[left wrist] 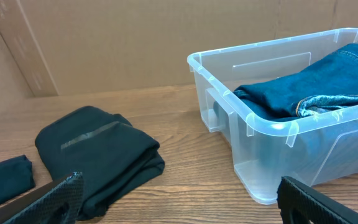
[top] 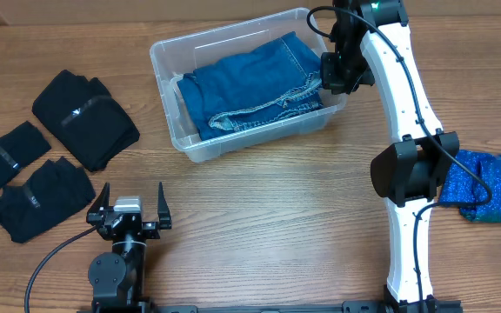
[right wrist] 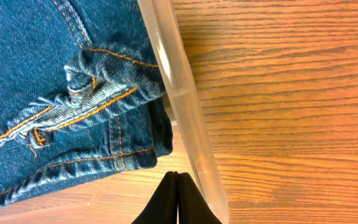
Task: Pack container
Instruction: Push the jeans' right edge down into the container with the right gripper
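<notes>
The clear plastic container [top: 170,130] stands at the back middle of the table with folded blue jeans [top: 250,91] inside. It also shows in the left wrist view [left wrist: 272,124] and its rim in the right wrist view [right wrist: 179,93]. My right gripper [top: 333,74] is over the container's right edge, shut and empty, its tips [right wrist: 178,180] just inside the wall beside the jeans [right wrist: 48,93]. My left gripper [top: 131,209] is open and empty near the front of the table, its fingers [left wrist: 179,199] apart over bare wood.
Three folded black garments lie at the left [top: 85,117], [top: 7,156], [top: 42,198]; the nearest shows in the left wrist view [left wrist: 98,155]. A sparkly blue cloth [top: 490,187] lies at the right edge, partly behind my right arm.
</notes>
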Robot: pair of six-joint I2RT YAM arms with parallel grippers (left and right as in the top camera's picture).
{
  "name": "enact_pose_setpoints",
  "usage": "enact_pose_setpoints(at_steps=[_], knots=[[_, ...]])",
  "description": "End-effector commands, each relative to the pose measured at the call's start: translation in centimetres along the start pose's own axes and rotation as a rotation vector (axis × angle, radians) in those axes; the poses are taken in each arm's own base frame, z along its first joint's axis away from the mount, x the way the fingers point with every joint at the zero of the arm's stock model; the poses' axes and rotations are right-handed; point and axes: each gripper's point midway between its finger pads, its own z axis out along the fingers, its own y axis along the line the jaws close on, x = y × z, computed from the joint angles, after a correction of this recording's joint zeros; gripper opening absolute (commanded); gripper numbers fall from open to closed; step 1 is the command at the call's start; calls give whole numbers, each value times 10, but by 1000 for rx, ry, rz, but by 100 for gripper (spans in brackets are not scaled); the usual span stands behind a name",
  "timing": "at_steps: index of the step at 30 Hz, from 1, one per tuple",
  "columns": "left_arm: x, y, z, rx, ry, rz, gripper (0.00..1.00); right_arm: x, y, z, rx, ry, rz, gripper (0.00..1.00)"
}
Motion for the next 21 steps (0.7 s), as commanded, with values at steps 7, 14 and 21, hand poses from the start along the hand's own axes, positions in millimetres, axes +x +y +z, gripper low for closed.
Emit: enact_pose_setpoints(at_steps=[7, 14, 21], knots=[[-2, 0, 0, 0, -10, 17, 100, 11, 13, 4, -12, 33, -4, 4], [-2, 0, 0, 0, -10, 17, 100, 26, 16, 14, 2, 93, -12, 4], [-2, 0, 0, 0, -10, 17, 100, 49, 10, 13, 18, 150, 6, 4]])
